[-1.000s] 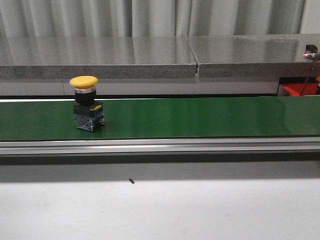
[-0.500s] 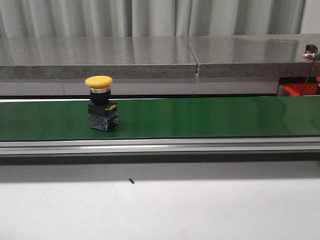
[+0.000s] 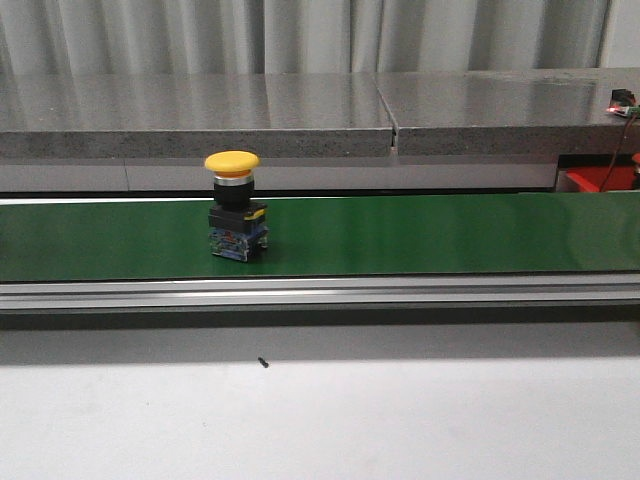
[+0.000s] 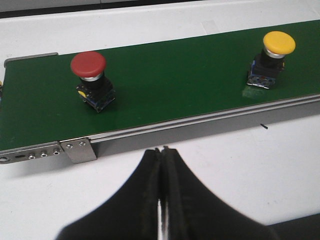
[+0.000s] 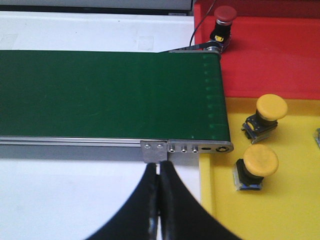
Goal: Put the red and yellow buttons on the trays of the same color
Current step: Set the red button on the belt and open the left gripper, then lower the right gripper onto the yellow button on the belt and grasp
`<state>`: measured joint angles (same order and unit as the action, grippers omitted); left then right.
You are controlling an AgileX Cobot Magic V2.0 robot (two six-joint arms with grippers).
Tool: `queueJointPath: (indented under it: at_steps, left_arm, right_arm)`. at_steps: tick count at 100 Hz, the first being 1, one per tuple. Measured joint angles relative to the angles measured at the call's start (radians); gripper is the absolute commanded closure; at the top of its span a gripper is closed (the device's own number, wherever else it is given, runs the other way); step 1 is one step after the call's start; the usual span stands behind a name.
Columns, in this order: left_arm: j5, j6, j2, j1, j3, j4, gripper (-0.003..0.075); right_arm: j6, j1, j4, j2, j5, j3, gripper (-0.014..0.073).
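We counted five buttons. Two stood upright on the green belt [image 3: 400, 235]: a yellow button [image 3: 235, 205] and a red button [image 4: 90, 80] farther toward the belt's start. Past the belt's other end, the red tray [image 5: 280, 60] held one dark red button [image 5: 223, 22], and the yellow tray [image 5: 280, 210], just beside it, held two yellow-capped buttons [image 5: 267, 112] [image 5: 257, 167] lying near each other. In the front view only a corner of the red tray showed, beyond the belt's right end.

The left gripper [image 4: 161, 165] hung over the white bench [image 4: 250, 165] beside the belt's edge, its jaws clenched on nothing. The right gripper [image 5: 159, 185] hung by the belt's end bracket, jaws likewise pressed together and empty.

Compared with a second earlier, the yellow button on the belt had travelled rightward along it, upright as before.
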<state>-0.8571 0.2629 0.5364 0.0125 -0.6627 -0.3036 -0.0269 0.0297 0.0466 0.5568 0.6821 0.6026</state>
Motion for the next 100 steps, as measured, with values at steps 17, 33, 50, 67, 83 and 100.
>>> queueJointPath:
  at_steps: [17,33,50,67,83,100]
  left_arm:
    - [0.000,0.000,-0.004,0.000,0.000,0.000,0.0741]
    - [-0.001,0.000,-0.004,0.000,0.001,0.000,0.0741]
    - [-0.001,0.000,-0.004,0.000,0.001,0.000,0.0741]
    - [-0.001,0.000,-0.004,0.000,0.001,0.000,0.0741]
    - [-0.001,0.000,-0.004,0.000,0.001,0.000,0.0741]
    - [-0.001,0.000,-0.004,0.000,0.001,0.000,0.0741]
  right_arm:
    - [0.005,0.000,0.001,0.000,-0.007,0.000,0.0660]
    - [0.052,-0.002,0.002,0.065,0.011,0.054,0.0659]
    - [0.064,-0.035,0.011,0.212,0.080,0.174,0.0659]
    - [0.066,-0.123,0.026,0.400,0.145,0.295,0.0656]
    - [0.068,-0.221,0.030,0.573,0.173,0.409,0.0547]
    - [0.070,-0.311,0.032,0.737,0.218,0.557,0.0169]
